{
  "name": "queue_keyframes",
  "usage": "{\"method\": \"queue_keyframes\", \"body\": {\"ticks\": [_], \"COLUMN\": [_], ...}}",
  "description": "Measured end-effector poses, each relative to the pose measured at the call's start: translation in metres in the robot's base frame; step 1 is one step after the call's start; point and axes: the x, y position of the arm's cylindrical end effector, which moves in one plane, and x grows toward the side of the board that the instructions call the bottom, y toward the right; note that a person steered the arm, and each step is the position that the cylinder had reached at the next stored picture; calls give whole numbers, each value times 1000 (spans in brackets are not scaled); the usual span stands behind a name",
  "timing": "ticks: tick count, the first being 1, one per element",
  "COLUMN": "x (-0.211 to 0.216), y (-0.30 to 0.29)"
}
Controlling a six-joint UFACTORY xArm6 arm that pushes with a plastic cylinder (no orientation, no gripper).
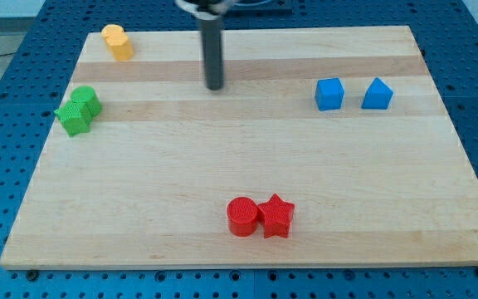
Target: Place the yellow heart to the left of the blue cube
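We have barely begun: the yellow heart (117,42) sits at the desk's (247,174) top-left corner, well apart from the blue cube (329,94), while our tip (214,86) stands between them touching neither, and we carry no pincer.

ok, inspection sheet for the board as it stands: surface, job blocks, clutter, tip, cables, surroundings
surface: wooden board, lying flat.
job's things: yellow heart at top left; blue cube at right, apart from it.
clutter: second blue block right of the cube; two green blocks touching, left edge; red cylinder touching red star, bottom centre.
grippers: none; my tip between heart and cube, touching neither.
cables: a thin dark one on the floor at far left, off the table.
surroundings: blue perforated table.
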Motion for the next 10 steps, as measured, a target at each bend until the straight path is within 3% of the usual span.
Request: {"method": "queue_keyframes", "body": {"ticks": [2, 3, 6, 10], "x": [-23, -41, -132, -111], "y": [-166, -215, -212, -103]}}
